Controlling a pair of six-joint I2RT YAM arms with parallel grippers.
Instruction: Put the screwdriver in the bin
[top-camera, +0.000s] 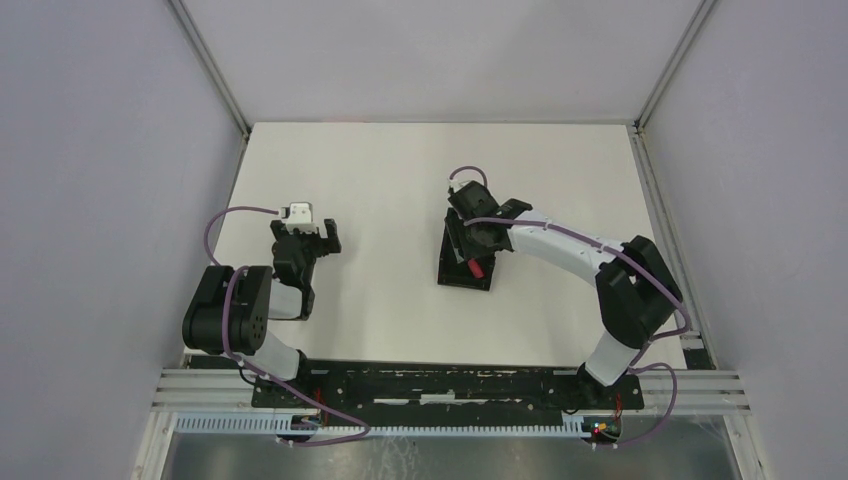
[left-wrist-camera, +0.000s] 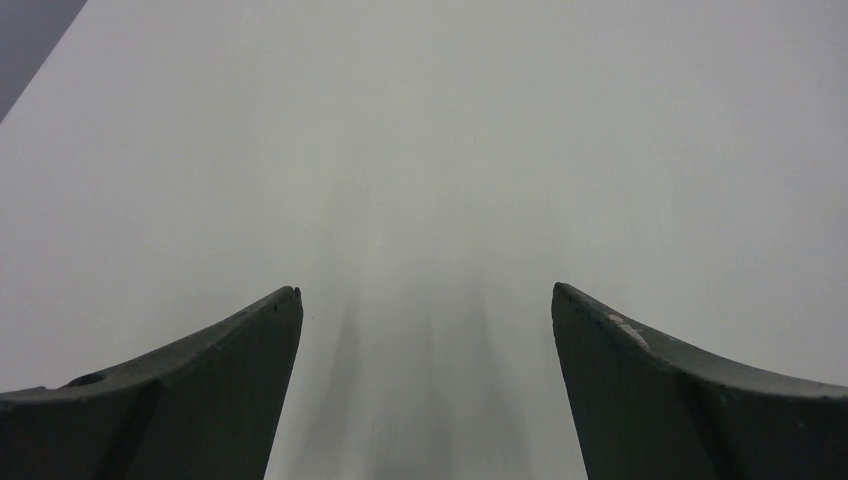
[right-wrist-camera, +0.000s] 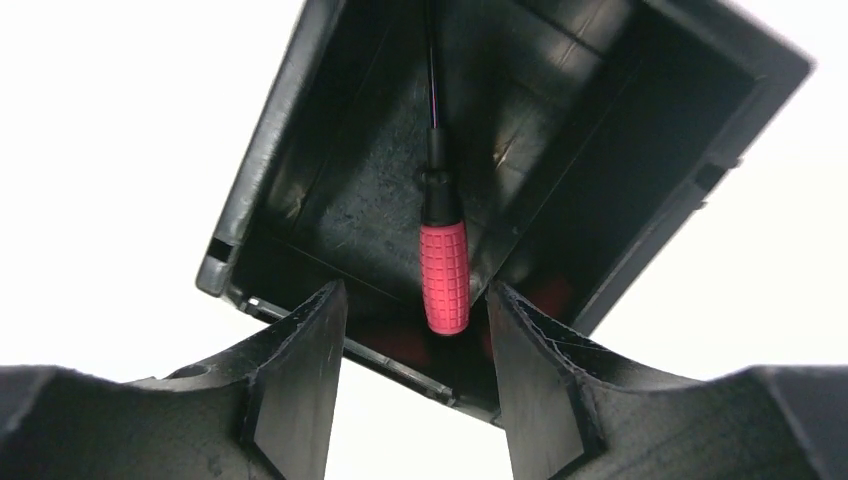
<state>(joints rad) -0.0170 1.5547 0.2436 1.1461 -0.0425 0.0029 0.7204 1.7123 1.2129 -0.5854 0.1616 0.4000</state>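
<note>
The black bin (top-camera: 452, 272) sits on the white table right of centre. The screwdriver (top-camera: 477, 268) lies inside it, only its red handle showing from above. In the right wrist view the screwdriver (right-wrist-camera: 443, 275) rests in the bin (right-wrist-camera: 270, 140), its black shaft pointing away from me and its handle end near the near wall. My right gripper (top-camera: 478, 243) hovers over the bin. Its jaws (right-wrist-camera: 414, 292) are open either side of the handle, with a gap on both sides. My left gripper (top-camera: 318, 240) is open and empty over bare table, as the left wrist view (left-wrist-camera: 427, 290) shows.
The white table (top-camera: 390, 180) is enclosed by grey walls at the back and both sides. A metal rail (top-camera: 450, 385) with the arm bases runs along the near edge.
</note>
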